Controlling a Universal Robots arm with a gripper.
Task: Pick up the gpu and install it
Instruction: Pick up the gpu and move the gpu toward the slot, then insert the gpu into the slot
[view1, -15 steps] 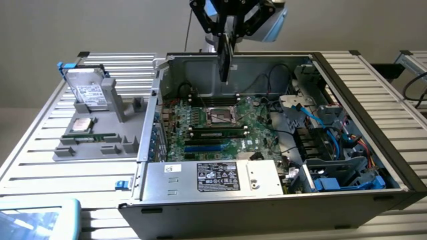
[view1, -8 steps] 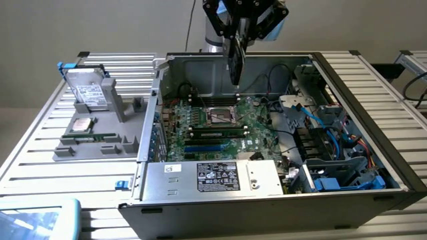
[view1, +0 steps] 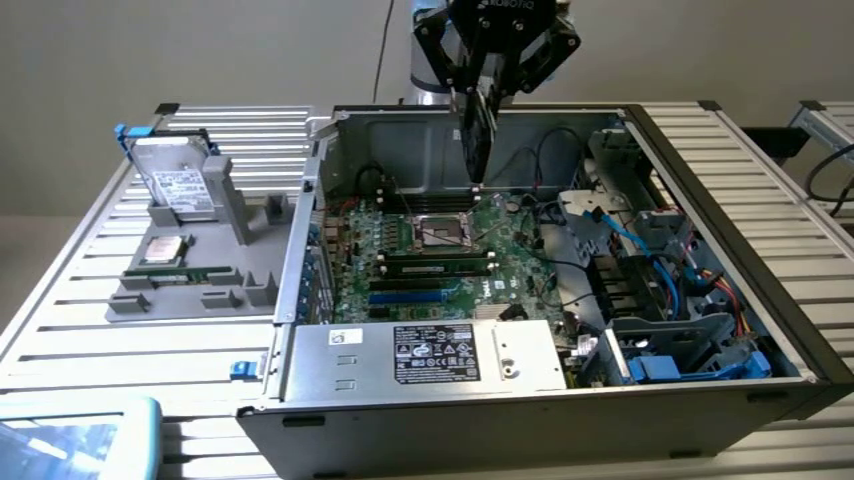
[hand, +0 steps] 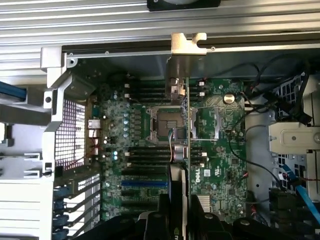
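Open desktop computer case (view1: 707, 150) lying on its side on a slatted metal table (view1: 80, 320), with 1 robot arm above its far edge. The gripper (view1: 481, 85) has its jaws closed on the gpu (view1: 478, 140), holding it by 1 end so the card hangs upright in the air. The card's lower end is over the far part of the green motherboard (view1: 454, 250) and is not touching it.

The pick-up looks done. The step in hand appears to be carrying the card over the board to install it, and it is not in any slot yet.

Seating it would likely call for lining the card's edge up with 1 of the long expansion slots, such as the blue slot (hand: 145, 183). These slots lie nearer the power supply (view1: 427, 355) than the processor socket (view1: 438, 232) does. The bracket would have to meet the case's rear openings, and the loose cables on the exterior view's right would have to be avoided.

In the exterior view the gpu shows edge-on as a thin dark slab. In the wrist view the gpu (hand: 180, 130) runs away from the gripper (hand: 180, 220) as a narrow strip, green board against black cooler. It ends in a silver metal bracket (hand: 187, 42) with a bent tab.

On the exterior view's left, outside the case, a grey tray (view1: 134, 300) holds a silver hard drive (view1: 180, 185).
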